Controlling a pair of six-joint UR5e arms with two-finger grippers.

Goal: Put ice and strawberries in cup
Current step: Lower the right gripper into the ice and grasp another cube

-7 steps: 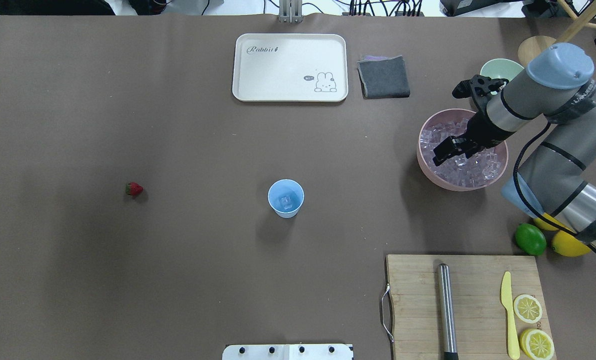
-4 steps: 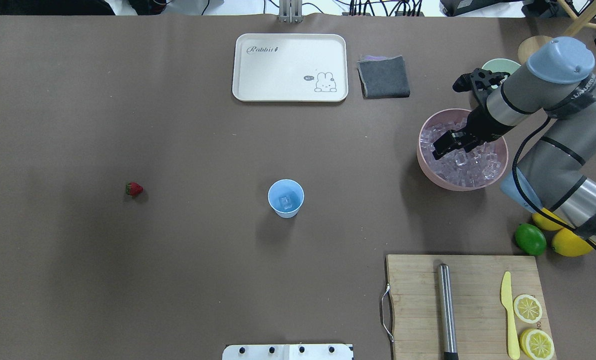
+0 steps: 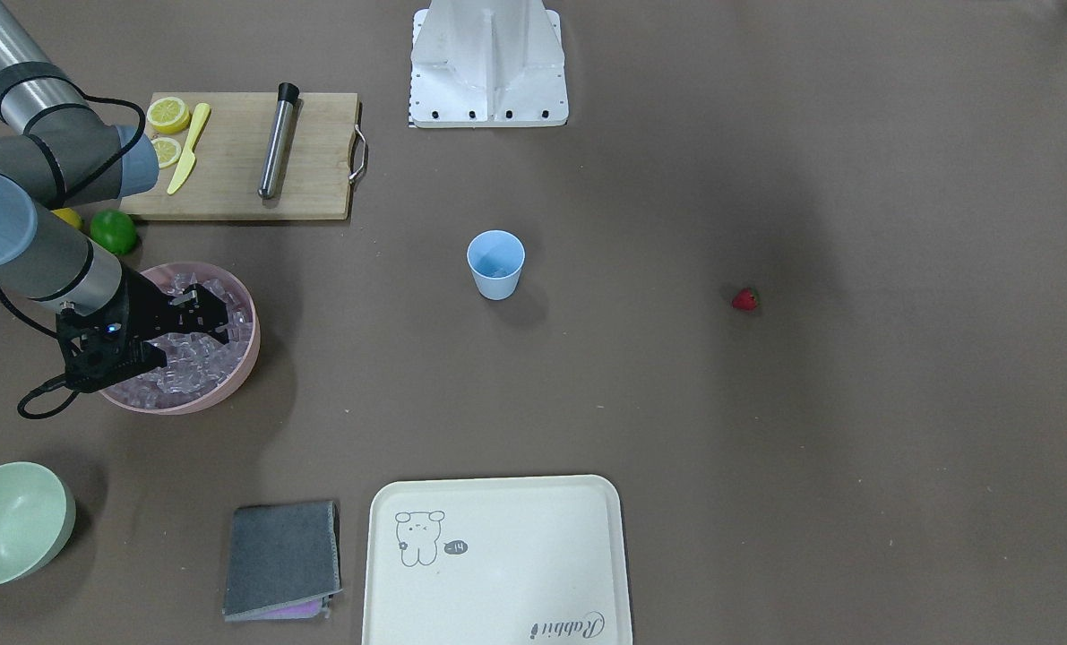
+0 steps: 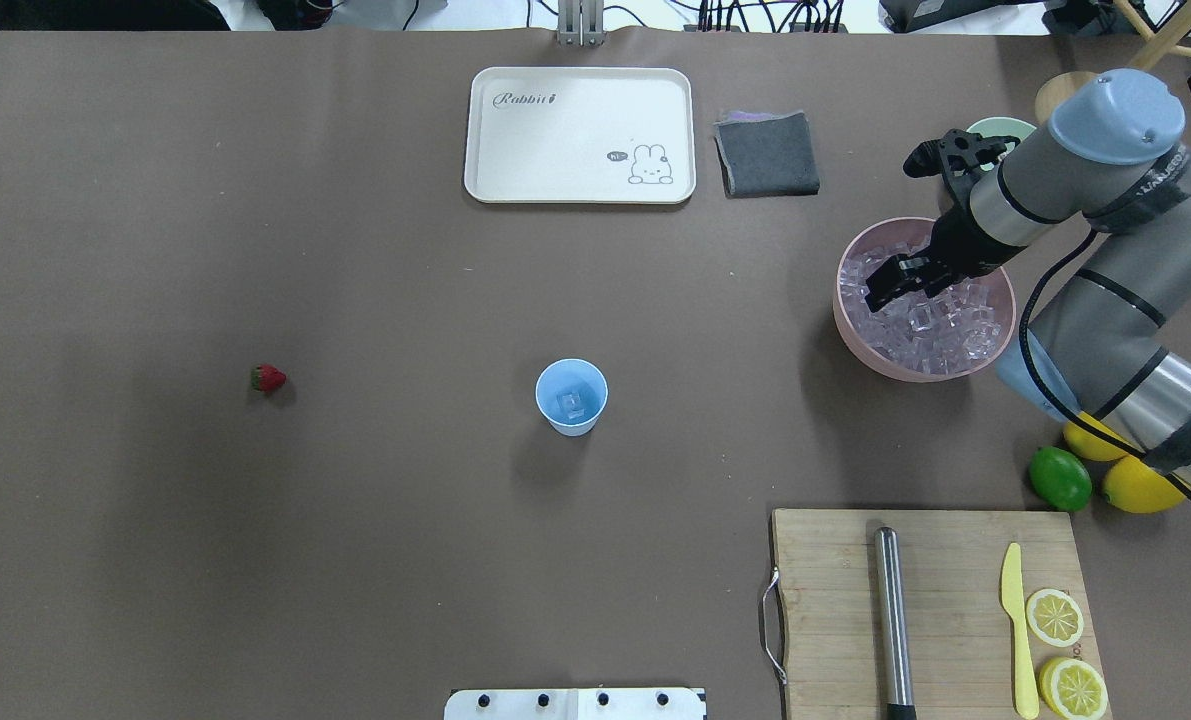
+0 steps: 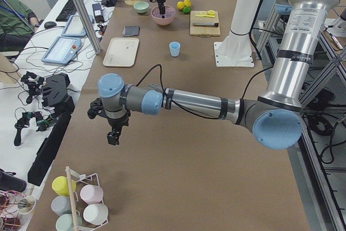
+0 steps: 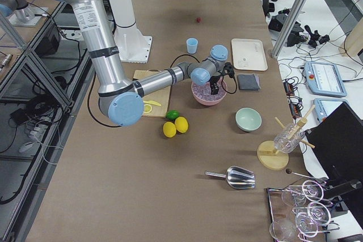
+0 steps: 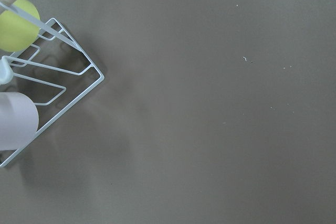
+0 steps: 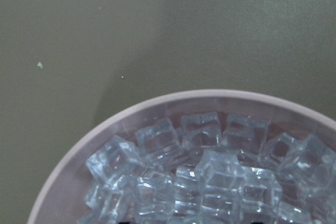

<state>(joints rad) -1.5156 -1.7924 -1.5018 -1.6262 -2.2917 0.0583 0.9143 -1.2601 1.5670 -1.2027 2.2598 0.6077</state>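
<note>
Two claws, neither readable. The right claw (image 4: 885, 285) hangs low over the ice (image 4: 940, 325) in the pink bowl (image 4: 848, 335), and I cannot tell whether it is spread or pinching. The left claw (image 5: 113, 138) shows only in the side view, equally unclear. The cup (image 4: 571, 396) stands mid-surface (image 4: 355, 250) with a cube (image 4: 575, 404) inside. The strawberry (image 4: 267, 377) lies well apart, on the robot's left. The right arm (image 4: 1105, 190) covers most of the pale green bowl (image 4: 995, 127) and part of a lemon (image 4: 1090, 440).

1. A cream tray (image 4: 555, 140) is lying at the far edge, a grey cloth (image 4: 767, 155) just right of it.
2. A wooden board (image 4: 945, 600) is carrying a metal rod (image 4: 892, 620), yellow knife (image 4: 1017, 620) and lemon halves (image 4: 1054, 617).
</note>
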